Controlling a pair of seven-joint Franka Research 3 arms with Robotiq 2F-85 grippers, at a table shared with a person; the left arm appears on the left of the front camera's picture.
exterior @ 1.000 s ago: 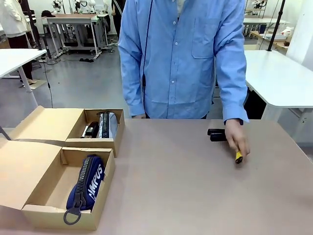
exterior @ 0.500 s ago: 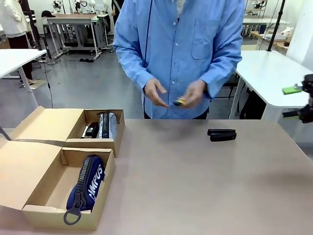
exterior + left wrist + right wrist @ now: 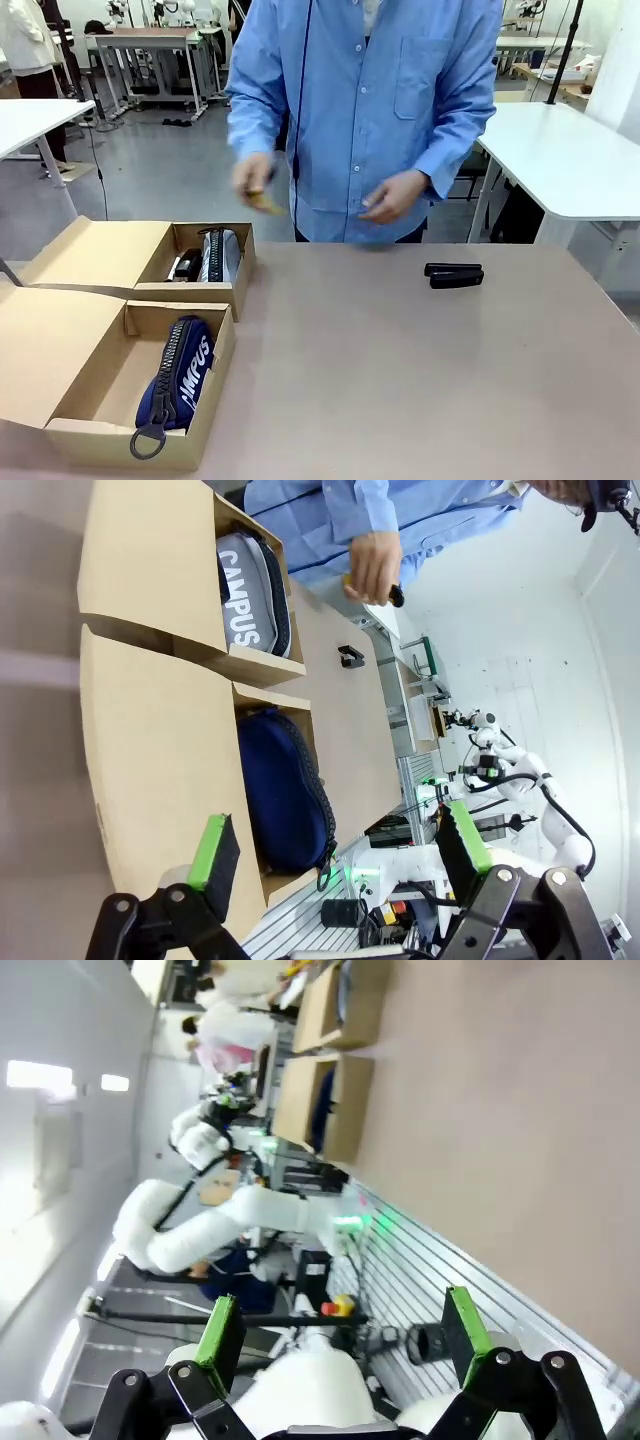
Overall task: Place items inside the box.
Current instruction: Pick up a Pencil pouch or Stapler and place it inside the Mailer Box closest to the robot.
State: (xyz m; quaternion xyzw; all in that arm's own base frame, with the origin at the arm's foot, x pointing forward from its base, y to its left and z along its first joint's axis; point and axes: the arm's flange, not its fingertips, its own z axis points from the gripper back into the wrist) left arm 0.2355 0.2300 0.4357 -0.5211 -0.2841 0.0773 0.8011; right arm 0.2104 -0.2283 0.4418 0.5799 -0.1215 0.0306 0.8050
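A person's hand holds the yellow utility knife [image 3: 265, 203] in the air beyond the table's far edge, to the right of the far cardboard box [image 3: 140, 285]; the knife [image 3: 350, 581] also appears in the left wrist view. That box holds a grey CAMPUS pencil case [image 3: 219, 255] and a black stapler [image 3: 185, 265]. The near box [image 3: 130, 435] holds a navy CAMPUS pencil case [image 3: 178, 380]. A second black stapler [image 3: 453, 275] lies on the table at the right. My left gripper [image 3: 337, 845] is open beside the boxes, nothing between its fingers. My right gripper [image 3: 340, 1328] is open over the table's side, also holding nothing.
The person's other hand [image 3: 395, 195] hovers at waist height beyond the table's far edge. Both boxes' flaps [image 3: 45, 340] lie open toward the left. The brown tabletop [image 3: 400, 380] is bare between the boxes and the stapler.
The person passed the yellow knife from one hand to the other and carried it left, toward the far box. The right gripper at the right edge drew out of the front view.
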